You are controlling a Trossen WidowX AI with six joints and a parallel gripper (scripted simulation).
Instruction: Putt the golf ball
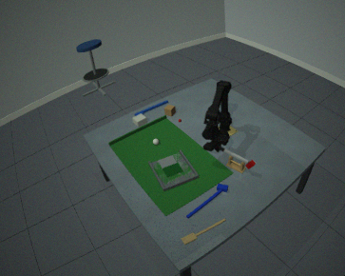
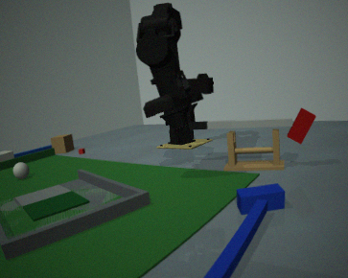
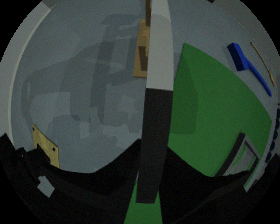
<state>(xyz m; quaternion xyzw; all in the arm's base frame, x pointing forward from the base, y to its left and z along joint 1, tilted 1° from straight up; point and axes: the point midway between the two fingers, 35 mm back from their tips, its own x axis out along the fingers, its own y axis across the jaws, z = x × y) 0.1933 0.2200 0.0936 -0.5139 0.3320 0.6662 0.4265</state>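
Note:
My gripper is shut on the putter's dark grip. The putter's pale shaft points away from the fingers. Its red head is at the far end, beyond the wooden stand. The shaft is level, just above the stand's posts. The white golf ball rests on the green mat. The raised green and its light grey ramp lie inside a grey border.
A blue mallet lies beside the mat, with a wooden spatula near the table edge. A wooden block, a white block and a blue rod are behind the mat.

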